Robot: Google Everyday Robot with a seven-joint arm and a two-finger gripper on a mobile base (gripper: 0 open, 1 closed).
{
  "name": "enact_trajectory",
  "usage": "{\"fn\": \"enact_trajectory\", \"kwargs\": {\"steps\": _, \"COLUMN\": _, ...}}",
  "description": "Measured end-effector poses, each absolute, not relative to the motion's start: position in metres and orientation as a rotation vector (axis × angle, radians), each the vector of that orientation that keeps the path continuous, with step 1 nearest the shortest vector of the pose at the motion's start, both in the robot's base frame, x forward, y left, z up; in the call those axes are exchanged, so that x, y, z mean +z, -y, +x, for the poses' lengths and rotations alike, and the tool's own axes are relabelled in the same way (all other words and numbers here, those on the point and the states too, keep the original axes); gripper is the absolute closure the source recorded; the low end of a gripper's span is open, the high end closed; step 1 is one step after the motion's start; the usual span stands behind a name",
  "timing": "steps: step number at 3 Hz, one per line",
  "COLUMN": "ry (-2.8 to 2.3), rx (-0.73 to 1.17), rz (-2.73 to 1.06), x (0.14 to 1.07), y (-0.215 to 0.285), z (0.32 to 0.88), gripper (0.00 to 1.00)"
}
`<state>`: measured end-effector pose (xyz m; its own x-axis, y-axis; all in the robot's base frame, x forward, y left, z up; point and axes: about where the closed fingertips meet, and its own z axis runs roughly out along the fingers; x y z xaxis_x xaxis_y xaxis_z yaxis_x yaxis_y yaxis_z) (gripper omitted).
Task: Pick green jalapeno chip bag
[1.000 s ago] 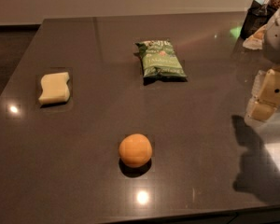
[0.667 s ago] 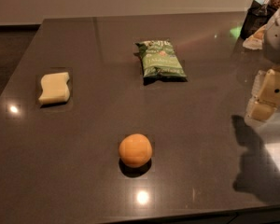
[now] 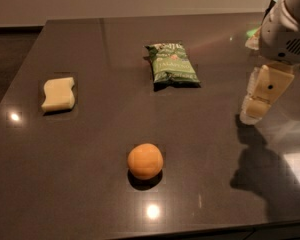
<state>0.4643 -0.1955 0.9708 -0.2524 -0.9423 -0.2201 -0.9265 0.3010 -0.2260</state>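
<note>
Shifted slightly left, gripper (image 3: 252,111) hangs near table's (image 3: 90,154) right edge, grip state untellable, well apart from chip bag (image 3: 172,64).

crinkly green jalapeno chip bag (image 3: 172,64), lying flat, claw (image 3: 256,106) well apart

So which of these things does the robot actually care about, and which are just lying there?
For the job:
green jalapeno chip bag, lying flat at the far middle
gripper, hanging at the right, apart from the bag

Just lying about:
pale yellow sponge, on the left
orange, near the front
</note>
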Motion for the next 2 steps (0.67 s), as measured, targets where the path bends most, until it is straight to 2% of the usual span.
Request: {"fn": "enact_trajectory", "kwargs": {"steps": 2, "ry": -2.326, "rx": -0.024, "rz": -1.521, "x": 0.943, "y": 0.172, "z": 0.533, "gripper": 0.00}}
